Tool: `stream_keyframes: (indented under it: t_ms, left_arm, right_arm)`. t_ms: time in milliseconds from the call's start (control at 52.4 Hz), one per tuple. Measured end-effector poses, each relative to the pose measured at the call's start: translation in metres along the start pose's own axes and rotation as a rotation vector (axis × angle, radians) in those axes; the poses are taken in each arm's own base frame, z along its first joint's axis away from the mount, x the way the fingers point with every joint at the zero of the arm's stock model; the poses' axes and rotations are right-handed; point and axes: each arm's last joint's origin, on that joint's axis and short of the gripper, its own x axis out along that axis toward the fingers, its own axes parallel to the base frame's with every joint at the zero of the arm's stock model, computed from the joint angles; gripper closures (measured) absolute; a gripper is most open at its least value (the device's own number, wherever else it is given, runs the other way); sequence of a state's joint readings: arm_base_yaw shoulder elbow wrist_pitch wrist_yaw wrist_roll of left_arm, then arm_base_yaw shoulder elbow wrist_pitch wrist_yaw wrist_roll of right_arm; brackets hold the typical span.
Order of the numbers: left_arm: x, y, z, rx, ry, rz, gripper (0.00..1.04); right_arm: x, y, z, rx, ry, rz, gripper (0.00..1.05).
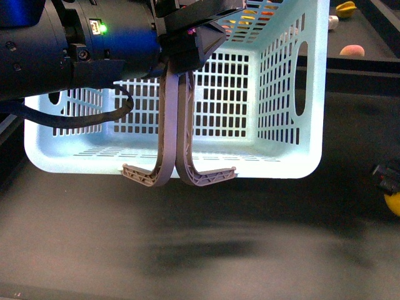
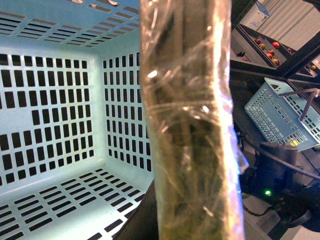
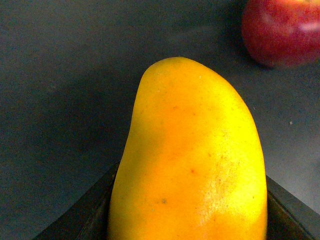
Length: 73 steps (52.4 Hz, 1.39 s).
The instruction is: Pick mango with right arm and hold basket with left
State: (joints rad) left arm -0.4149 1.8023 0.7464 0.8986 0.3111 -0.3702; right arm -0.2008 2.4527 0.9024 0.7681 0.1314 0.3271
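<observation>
Over the dark surface (image 1: 187, 262), our left hand (image 1: 182, 45) clamps both handles (image 1: 170, 125) of the basket (image 1: 284, 164), its mouth facing us. Our right hand (image 1: 387, 182) grips the mango (image 3: 190, 160) lengthwise, low and off to the basket's right.

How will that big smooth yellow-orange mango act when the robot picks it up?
The smooth yellow-orange mango looks glossy, so it may slip a little. Its rounded oval shape would probably wobble or roll if pushed. It looks plump, so likely firm and fairly heavy.
</observation>
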Motion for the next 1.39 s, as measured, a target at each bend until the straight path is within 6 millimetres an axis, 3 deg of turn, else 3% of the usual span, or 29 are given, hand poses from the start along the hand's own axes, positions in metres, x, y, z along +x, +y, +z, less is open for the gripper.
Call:
stream_keyframes:
  t_ms: [95,191,324,592,725,859,973,1393]
  left_arm:
    - [0.0,0.0,0.0,0.0,0.001,-0.001,0.97]
    - [0.0,0.0,0.0,0.0,0.001,-0.001,0.97]
    - [0.0,0.0,0.0,0.0,0.001,-0.002,0.97]
    - [0.0,0.0,0.0,0.0,0.0,0.0,0.97]
    - [0.0,0.0,0.0,0.0,0.0,0.0,0.97]
    - [0.0,0.0,0.0,0.0,0.0,0.0,0.97]
    - [0.0,0.0,0.0,0.0,0.0,0.0,0.97]
    - [0.0,0.0,0.0,0.0,0.0,0.0,0.97]
  right_arm:
    - [-0.032,0.015,0.025,-0.008,-0.031,0.099,0.41]
    - [-0.057,0.027,0.04,-0.021,-0.048,0.182,0.41]
    - [-0.107,0.05,0.062,-0.059,-0.08,0.346,0.41]
    - [-0.201,0.099,0.089,-0.181,-0.151,0.663,0.41]
    - [-0.231,0.12,0.09,-0.24,-0.173,0.759,0.41]
    - [-0.242,0.139,0.084,-0.284,-0.174,0.785,0.41]
    - [-0.24,0.153,0.077,-0.305,-0.16,0.775,0.41]
    - [-0.194,0.193,0.047,-0.317,-0.067,0.689,0.41]
